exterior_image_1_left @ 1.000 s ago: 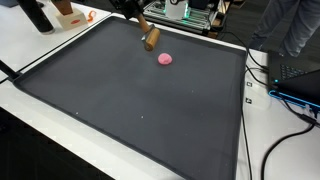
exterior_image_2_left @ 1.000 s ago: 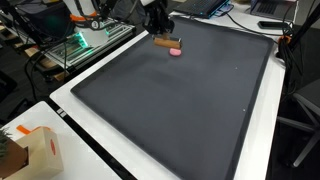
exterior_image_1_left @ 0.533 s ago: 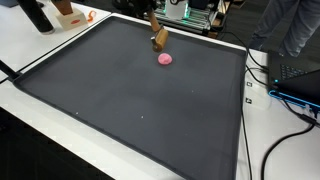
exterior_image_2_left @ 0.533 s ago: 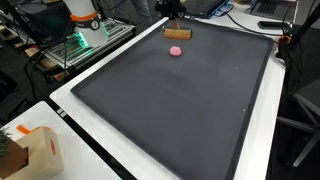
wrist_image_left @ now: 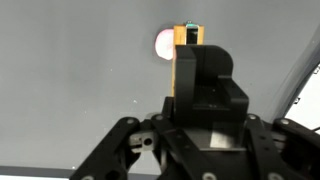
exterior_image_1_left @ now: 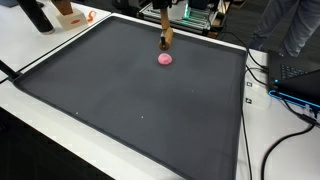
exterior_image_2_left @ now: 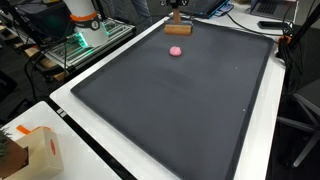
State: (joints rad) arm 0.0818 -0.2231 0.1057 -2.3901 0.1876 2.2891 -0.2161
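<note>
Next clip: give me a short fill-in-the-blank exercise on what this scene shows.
1. The wooden tool is gripped between the robot's ___.
2. The ball lying on the dark mat is ___ in colour.
3. The mat is spread on a ___ table.
Missing words: jaws; pink; white.
</note>
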